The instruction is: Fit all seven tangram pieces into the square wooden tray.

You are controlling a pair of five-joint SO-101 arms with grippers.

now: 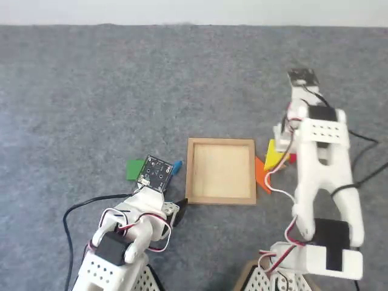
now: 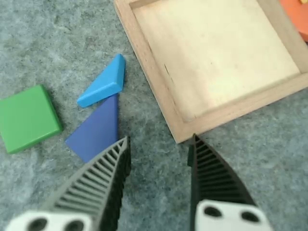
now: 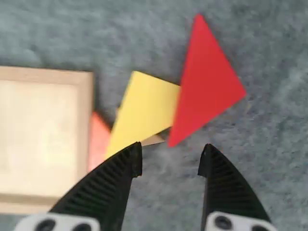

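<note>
The tray [image 1: 220, 199] is seen to be bare inside, so no piece has been fitted, and the task is judged to be at its first pick-up. The left gripper [image 2: 160, 142] is held open and empty, with the tray's near corner just ahead of its gap. The dark blue triangle [image 2: 96, 130] lies just beyond the tip of one finger. The light blue triangle [image 2: 103, 84] touches it farther out, and the green square [image 2: 28, 118] lies off to that same side.

The right gripper [image 3: 172, 148] is likewise spread with nothing in it. The red triangle [image 3: 204, 84] and the yellow triangle [image 3: 142, 110] lie directly ahead of its fingertips, touching or overlapped. The orange piece [image 3: 98, 137] is set between the yellow one and the tray wall. A pale sliver [image 3: 155, 140] under the yellow triangle may be a seventh piece, though this cannot be told for sure.

For the next move, one piece would have to be straddled across two edges and lifted clear of its neighbours. The large triangles would probably be best seated first.
</note>
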